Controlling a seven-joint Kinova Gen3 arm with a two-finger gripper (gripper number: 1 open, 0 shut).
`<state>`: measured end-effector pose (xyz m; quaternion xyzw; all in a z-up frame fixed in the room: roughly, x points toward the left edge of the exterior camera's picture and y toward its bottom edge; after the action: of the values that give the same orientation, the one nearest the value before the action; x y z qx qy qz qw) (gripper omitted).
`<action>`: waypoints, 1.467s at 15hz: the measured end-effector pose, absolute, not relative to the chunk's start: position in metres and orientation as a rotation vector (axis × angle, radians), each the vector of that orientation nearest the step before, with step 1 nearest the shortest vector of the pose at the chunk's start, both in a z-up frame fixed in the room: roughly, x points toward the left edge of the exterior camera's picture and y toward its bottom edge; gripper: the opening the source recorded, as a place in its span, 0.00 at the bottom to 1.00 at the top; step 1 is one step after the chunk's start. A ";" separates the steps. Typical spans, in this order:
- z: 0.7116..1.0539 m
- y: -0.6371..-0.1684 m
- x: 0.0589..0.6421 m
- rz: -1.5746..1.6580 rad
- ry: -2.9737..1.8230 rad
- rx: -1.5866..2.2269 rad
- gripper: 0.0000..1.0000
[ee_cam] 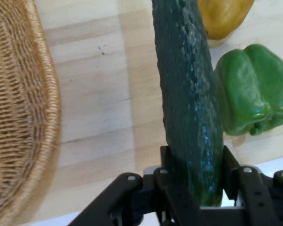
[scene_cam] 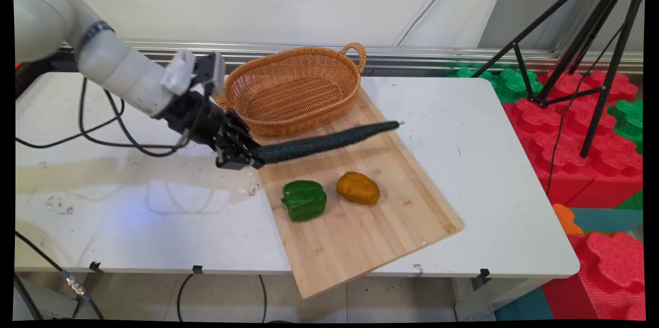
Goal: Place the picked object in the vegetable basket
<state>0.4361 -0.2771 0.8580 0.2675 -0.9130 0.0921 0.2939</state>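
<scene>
- Cucumber (scene_cam: 329, 141): long, dark green, bumpy skin w/ slight sheen; held nearly level above the cutting board (scene_cam: 360, 235), one end in the claw (scene_cam: 246, 155), free end w/ thin stem tip pointing to the pic's right, casting a shadow on the wood.
- Claw: black, 2 fingers clamped on cucumber's end, one each side; hand view shows cucumber (ee_cam: 191, 108) rising straight up from between the fingers (ee_cam: 169, 160).
- Arm: white, comes in from upper left, angled down & to the right toward the board's left edge; black cables hang below it over the desk (scene_cam: 128, 204).
- Cutting board: pale wood, straight grain, rectangular, lies skewed on the white desk, near corner overhanging the desk's front edge.
- Basket (scene_cam: 293, 88): woven wicker, oval, tan, loop handle at far end; sits on the board's far end, just beside the claw.
- Green bell pepper (scene_cam: 304, 200): glossy, lobed, lying on its side on the board, below the cucumber.
- Potato (scene_cam: 358, 188): yellow-brown, smooth, rounded; just beside the pepper on its right, not touching.
- Desk: white, scuffed, dark smudges on left part.
</scene>
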 end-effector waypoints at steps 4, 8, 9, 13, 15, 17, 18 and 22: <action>0.891 -0.275 0.455 0.264 -2.388 0.731 0.00; 0.916 -0.277 0.475 0.301 -2.354 0.767 0.00; 0.921 -0.279 0.481 0.317 -2.348 0.778 0.00; 0.929 -0.287 0.502 0.366 -2.340 0.811 0.00; 0.927 -0.296 0.513 0.394 -2.341 0.824 0.00; 0.922 -0.308 0.522 0.420 -2.340 0.831 0.00; 0.918 -0.316 0.526 0.432 -2.339 0.838 0.00; 0.903 -0.339 0.538 0.456 -2.346 0.862 0.00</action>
<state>0.5379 -0.3392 0.9032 0.3239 -0.8821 0.1715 0.2958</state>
